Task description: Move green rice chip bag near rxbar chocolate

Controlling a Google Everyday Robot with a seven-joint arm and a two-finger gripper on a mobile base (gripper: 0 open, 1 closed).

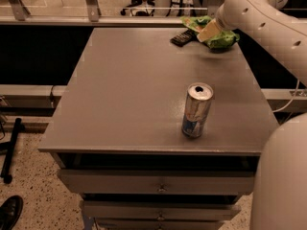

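The green rice chip bag lies at the far right of the grey table, partly hidden by my arm. The rxbar chocolate, a small flat dark bar, lies just left of the bag, nearly touching it. My gripper is at the bag, its pale fingers over the bag's left part. The white arm comes in from the upper right.
A silver-blue can stands upright near the table's front right. Drawers sit under the table's front edge. A glass rail and office chairs are beyond the far edge. My robot body fills the lower right corner.
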